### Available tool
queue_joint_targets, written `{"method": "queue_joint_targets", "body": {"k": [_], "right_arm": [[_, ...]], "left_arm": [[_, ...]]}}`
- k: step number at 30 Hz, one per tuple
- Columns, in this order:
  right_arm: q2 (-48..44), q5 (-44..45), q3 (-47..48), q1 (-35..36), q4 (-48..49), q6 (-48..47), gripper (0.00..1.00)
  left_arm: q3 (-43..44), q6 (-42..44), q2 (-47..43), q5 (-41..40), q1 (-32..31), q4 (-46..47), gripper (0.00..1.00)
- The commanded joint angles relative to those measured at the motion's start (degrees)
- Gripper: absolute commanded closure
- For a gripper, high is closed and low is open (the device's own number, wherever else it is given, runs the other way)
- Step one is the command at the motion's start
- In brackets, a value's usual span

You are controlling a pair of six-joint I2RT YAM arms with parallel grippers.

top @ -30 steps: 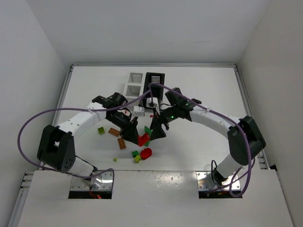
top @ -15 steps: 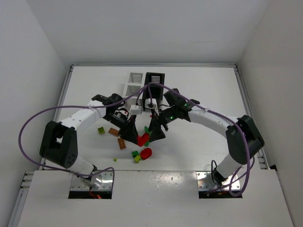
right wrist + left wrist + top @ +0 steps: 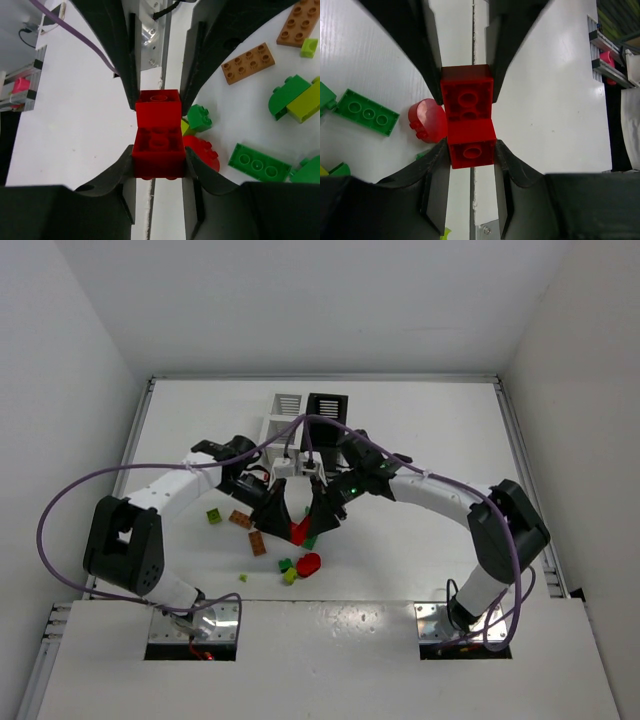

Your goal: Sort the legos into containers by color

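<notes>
Two red legos meet edge to edge at an angle between my grippers, above the table. My left gripper is shut on one red brick. My right gripper is shut on the other red brick, which also shows in the left wrist view. The two grippers face each other tip to tip. The containers stand behind them: a white bin and a black bin.
Loose legos lie below and left of the grippers: a red round piece, a green plate, orange-brown bricks, a yellow-green brick and small green pieces.
Both grippers have drawn closer together and the right arm has shifted left. The red bricks have stayed between the fingertips.
</notes>
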Motion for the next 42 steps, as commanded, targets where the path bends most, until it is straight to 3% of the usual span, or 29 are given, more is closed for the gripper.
{"method": "queue_joint_targets", "body": {"k": [1,4,5,10,15,18,22,29,33,38,42], "right_arm": [[0.69,-2.06,1.61,0.99,4.11,1.12,0.76],[-0.01,-1.54,0.12,0.99,2.79,-0.2,0.95],[-0.01,-0.75,-1.28,0.47,1.57,-2.38,0.96],[-2.12,2.41,-7.43,-0.06,-0.98,-6.17,1.0],[0.24,8.37,-8.06,-0.59,-7.32,-12.76,1.0],[2.0,12.94,-7.54,-0.59,-8.02,-12.08,1.0],[2.62,18.23,-7.53,-0.59,-6.0,-8.91,0.93],[1.05,24.74,-7.53,-0.59,-4.16,-4.78,0.61],[-1.59,24.74,-7.53,-0.59,-0.2,-3.54,0.55],[0.95,23.52,0.02,-1.12,-3.1,-2.93,0.55],[0.95,22.99,-0.06,-1.64,-2.22,-2.14,0.54]], "left_arm": [[-1.02,-1.72,-1.41,1.3,0.74,4.46,0.92],[-2.43,-3.83,-2.99,1.3,3.37,7.18,0.92],[-2.44,-5.32,-3.0,1.3,5.12,8.84,0.92],[-5.86,-10.24,-6.95,1.31,10.75,14.73,0.92],[-8.93,-13.94,-8.19,-7.28,8.23,20.01,0.89],[-10.25,-16.91,-8.19,-11.52,6.2,22.81,0.86],[-10.26,-19.3,-8.19,-18.09,5.32,24.85,0.83],[-8.59,-20.98,-4.24,-27.26,1.35,25.38,0.7],[-7.36,-20.98,-1.34,-30.59,-0.05,23.98,0.67],[-6.13,-19.57,-0.81,-34.54,-3.65,21.61,0.64],[-6.13,-19.39,-1.33,-35.26,-4.89,21.07,0.47]]}}
